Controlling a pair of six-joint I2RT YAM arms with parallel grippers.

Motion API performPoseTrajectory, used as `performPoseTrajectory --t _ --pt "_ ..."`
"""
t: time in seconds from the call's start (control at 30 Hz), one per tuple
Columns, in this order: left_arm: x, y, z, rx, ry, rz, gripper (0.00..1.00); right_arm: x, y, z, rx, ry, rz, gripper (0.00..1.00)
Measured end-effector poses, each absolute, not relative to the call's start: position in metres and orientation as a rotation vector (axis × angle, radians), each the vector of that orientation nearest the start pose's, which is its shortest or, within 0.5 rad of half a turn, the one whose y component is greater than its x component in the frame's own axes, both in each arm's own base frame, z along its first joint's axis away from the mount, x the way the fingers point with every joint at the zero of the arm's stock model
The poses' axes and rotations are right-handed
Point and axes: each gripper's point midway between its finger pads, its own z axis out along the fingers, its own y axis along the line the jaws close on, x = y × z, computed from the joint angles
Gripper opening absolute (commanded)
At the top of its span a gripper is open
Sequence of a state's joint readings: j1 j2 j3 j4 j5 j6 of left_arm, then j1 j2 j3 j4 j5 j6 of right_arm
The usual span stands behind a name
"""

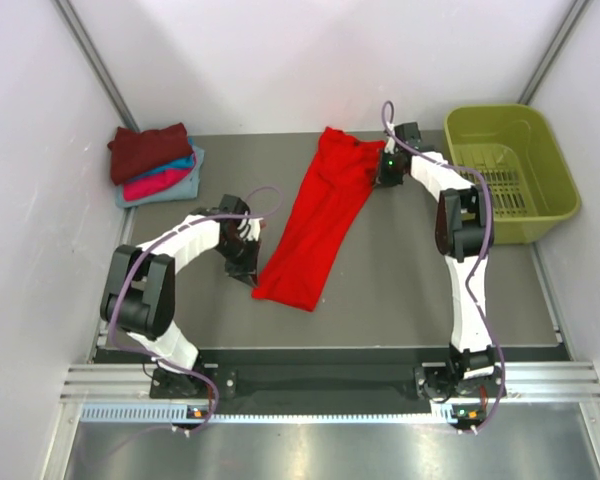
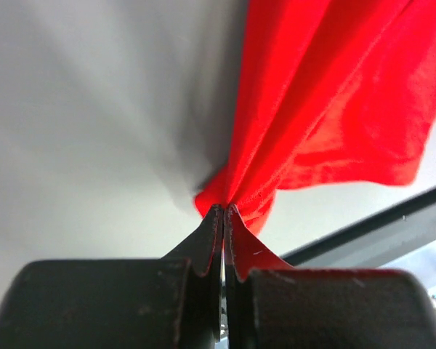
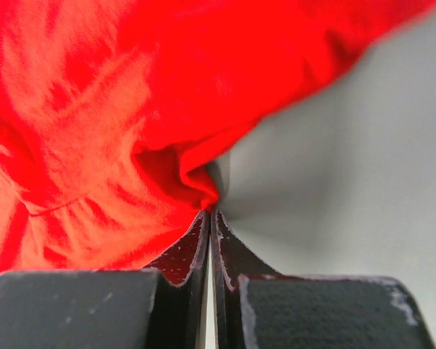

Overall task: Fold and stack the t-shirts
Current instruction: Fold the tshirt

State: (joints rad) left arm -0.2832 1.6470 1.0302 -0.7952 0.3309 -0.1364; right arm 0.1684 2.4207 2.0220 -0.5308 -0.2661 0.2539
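Spreading the bright red cloth t-shirt at mid-frame, with left gripper clamped on its lower corner and right gripper clamped on its upper edge; next probably calls for folding one end over.

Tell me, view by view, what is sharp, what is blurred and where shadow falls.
Top external: evenly lit and sharp throughout, only faint shadow around the red shirt. Left wrist: the left fingers pinching the cloth are sharp; the table behind is a featureless blur with a dark shadow beside the pinch. Right wrist: the right fingers are crisp, the shirt's folds soften further away.
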Motion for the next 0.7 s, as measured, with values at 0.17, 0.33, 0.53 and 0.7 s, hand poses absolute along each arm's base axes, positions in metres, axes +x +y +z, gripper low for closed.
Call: performPoseTrajectory --t 0.17,0.33,0.53,0.7 --pt "0.229 -0.152 0.046 0.32 3.002 -0.601 0.0 0.545 0.148 0.031 0.0 2.556 0.496 0.04" --pt "0.222 -0.16 0.049 0.333 3.006 -0.641 0.0 0.544 0.141 0.035 -0.019 2.551 0.463 0.51" --pt "0.228 -0.154 0.05 0.332 2.986 -0.565 0.14 0.527 0.133 0.043 -0.024 2.571 0.443 0.7" --pt "0.251 -0.14 0.055 0.314 2.935 -0.421 0.34 0.478 0.148 0.064 -0.071 2.609 0.559 0.65"
